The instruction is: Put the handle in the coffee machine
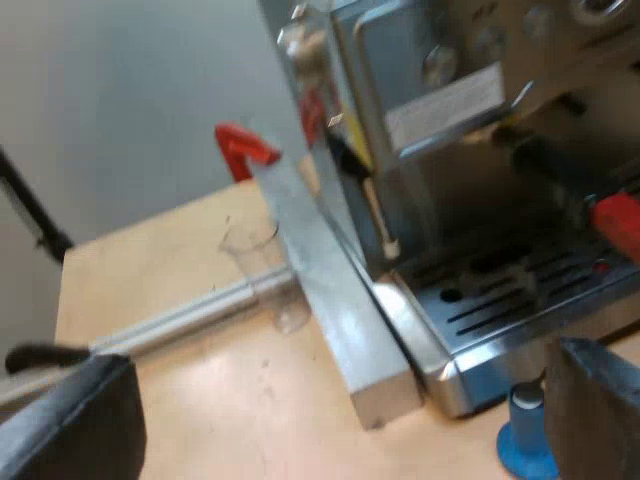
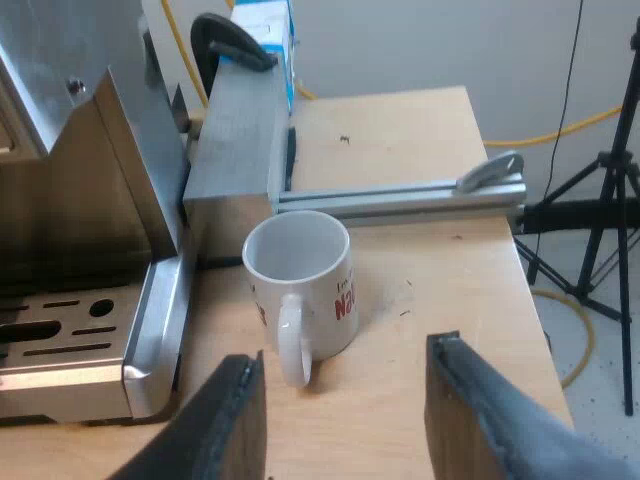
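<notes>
The espresso machine (image 1: 470, 110) stands on a wooden table. A dark handle (image 1: 555, 165) ending in red (image 1: 616, 222) sticks out from under the machine's front, above the slotted drip tray (image 1: 520, 290). My left gripper (image 1: 340, 440) is open and holds nothing, low over the table before the tray. A blue tamper (image 1: 525, 440) stands by one of its fingers (image 1: 600, 410). My right gripper (image 2: 345, 420) is also open and holds nothing, just short of a white mug (image 2: 300, 270) with red lettering, whose handle faces the gripper.
A clear measuring glass (image 1: 265, 270) stands by a metal block (image 1: 335, 310) and an aluminium rail (image 2: 400, 200) beside the machine. A red clamp (image 1: 242, 150) and a black clamp (image 2: 230, 45) hold the block. A tripod (image 2: 600, 210) stands past the table edge (image 2: 530, 290).
</notes>
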Available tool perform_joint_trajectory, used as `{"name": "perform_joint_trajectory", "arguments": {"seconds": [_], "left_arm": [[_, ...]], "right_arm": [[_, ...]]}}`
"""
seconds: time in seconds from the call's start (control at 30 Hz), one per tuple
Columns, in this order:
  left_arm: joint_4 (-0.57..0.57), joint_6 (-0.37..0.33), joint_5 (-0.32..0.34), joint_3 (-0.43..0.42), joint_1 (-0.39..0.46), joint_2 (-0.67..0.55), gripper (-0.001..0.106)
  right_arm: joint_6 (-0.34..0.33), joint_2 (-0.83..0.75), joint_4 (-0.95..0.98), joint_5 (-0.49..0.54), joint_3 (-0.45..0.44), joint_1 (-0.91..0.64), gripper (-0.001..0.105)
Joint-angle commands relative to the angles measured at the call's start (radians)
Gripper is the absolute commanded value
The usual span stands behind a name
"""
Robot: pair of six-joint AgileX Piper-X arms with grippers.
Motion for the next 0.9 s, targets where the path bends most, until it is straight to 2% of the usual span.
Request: {"name": "perform_joint_trajectory", "arguments": {"seconds": [0.03,0.23,0.4,0.5,0.67,0.8,0.83,0.9], "left_arm": [[-0.043,-0.042,0.006,0.025,0.0,-0.139,0.082],[-0.122,-0.141,0.006,0.098,0.0,-0.139,0.082],[-0.151,-0.152,-0.01,0.169,-0.02,-0.137,0.082],[-0.17,-0.152,-0.064,0.205,-0.045,-0.134,0.082],[-0.216,-0.152,-0.211,0.248,-0.089,-0.132,0.082],[-0.218,-0.152,-0.232,0.256,-0.102,-0.132,0.082],[-0.216,-0.152,-0.246,0.284,-0.133,-0.132,0.082],[-0.214,-0.152,-0.246,0.297,-0.139,-0.132,0.082]], "right_arm": [[-0.001,-0.047,-0.004,-0.006,-0.001,-0.003,0.04],[-0.004,-0.047,-0.043,-0.006,0.031,-0.003,0.04],[-0.004,-0.045,-0.141,-0.007,0.082,-0.003,0.04],[-0.004,-0.045,-0.197,-0.007,0.122,-0.003,0.04],[-0.004,-0.043,-0.25,-0.007,0.201,-0.003,0.04],[-0.004,-0.043,-0.248,-0.007,0.258,-0.003,0.04],[-0.004,-0.043,-0.247,-0.007,0.279,-0.003,0.04],[-0.004,-0.043,-0.247,-0.007,0.309,-0.003,0.04]]}}
